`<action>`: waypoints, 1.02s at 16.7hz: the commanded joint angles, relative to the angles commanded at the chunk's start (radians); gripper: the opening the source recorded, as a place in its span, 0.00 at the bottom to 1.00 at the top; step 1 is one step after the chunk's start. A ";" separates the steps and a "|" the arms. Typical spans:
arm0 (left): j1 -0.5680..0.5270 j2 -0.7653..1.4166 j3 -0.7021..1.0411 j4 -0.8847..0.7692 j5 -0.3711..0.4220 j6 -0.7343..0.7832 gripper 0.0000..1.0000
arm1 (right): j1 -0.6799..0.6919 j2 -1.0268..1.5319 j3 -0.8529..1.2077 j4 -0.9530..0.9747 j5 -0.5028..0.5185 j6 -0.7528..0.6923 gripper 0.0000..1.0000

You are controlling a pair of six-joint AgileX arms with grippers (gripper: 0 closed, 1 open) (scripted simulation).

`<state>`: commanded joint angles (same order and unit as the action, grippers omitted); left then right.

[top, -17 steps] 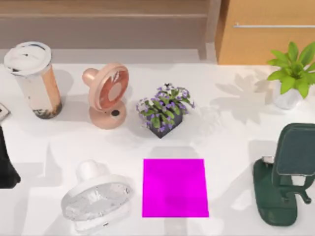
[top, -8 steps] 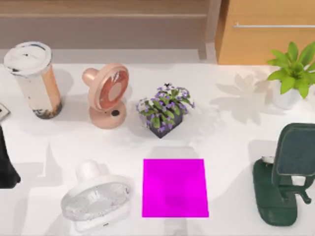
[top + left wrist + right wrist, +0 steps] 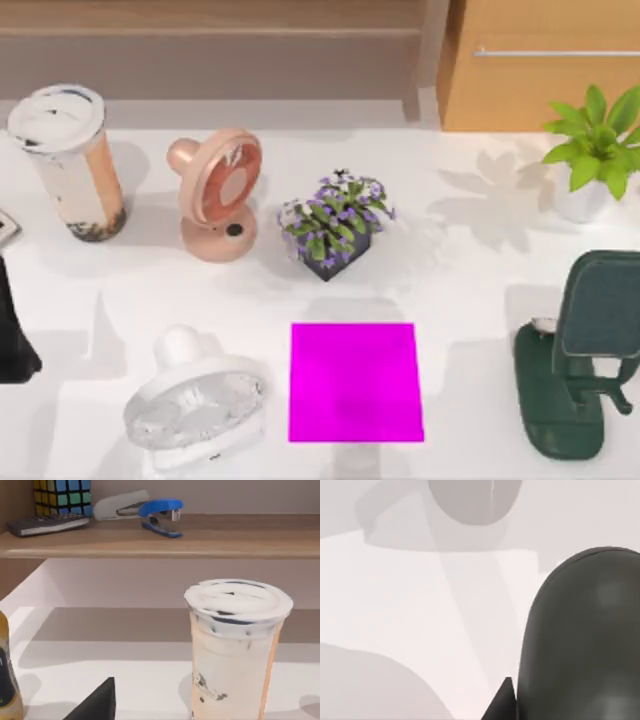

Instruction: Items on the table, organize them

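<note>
Now, left gripper [image 3: 95, 702]: at the table's left edge, near the front, on the dark left arm [image 3: 12, 335]; whether it is apart or together cannot be told
Smartphone [image 3: 4, 228]: a silver-edged sliver at the very left edge, lying flat; just behind the left arm, in front of the cup
Drink cup [image 3: 65, 160]: upright at the back left, white lid on; well apart from the left gripper (the left wrist view looks at it under a wooden shelf [image 3: 160, 542])
Pink fan [image 3: 215, 195]: standing just right of the cup
White fan [image 3: 195, 405]: at the front, left of the pad
Purple-flowered plant [image 3: 335, 228]: mid-table, behind the pad
Magenta pad [image 3: 355, 382]: flat at front centre; nothing on it
Table [image 3: 470, 290]: glossy white, bare between pad and green stand
Green plant [image 3: 595, 150]: back right corner
Right arm [image 3: 598, 305]: out of the top view; a dark green stand is at the front right
Right gripper [image 3: 504, 705]: low over the tabletop; apart or together cannot be told
Mouse [image 3: 580, 640]: dark oval on the white surface, right beside the right gripper's dark tip; contact unclear
</note>
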<state>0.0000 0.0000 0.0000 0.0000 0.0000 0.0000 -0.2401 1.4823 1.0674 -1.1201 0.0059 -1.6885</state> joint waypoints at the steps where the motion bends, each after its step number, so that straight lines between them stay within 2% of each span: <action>1: 0.000 0.000 0.000 0.000 0.000 0.000 1.00 | 0.026 0.006 0.031 0.010 -0.006 -0.021 0.00; 5: 0.000 0.000 0.000 0.000 0.000 0.000 1.00 | 0.199 0.063 0.215 0.064 -0.044 -0.148 0.00; 10: 0.000 0.000 0.000 0.000 0.000 0.000 1.00 | 0.493 0.228 0.437 0.114 -0.110 -0.330 0.00; 14: 0.000 0.000 0.000 0.000 0.000 0.000 1.00 | 0.733 0.406 0.510 0.114 -0.132 -0.452 0.00; 17: 0.000 0.000 0.000 0.000 0.000 0.000 1.00 | 0.891 0.521 0.511 0.100 -0.109 -0.518 0.00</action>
<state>0.0000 0.0000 0.0000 0.0000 0.0000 0.0000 0.6514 2.0031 1.5783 -1.0199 -0.1026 -2.2066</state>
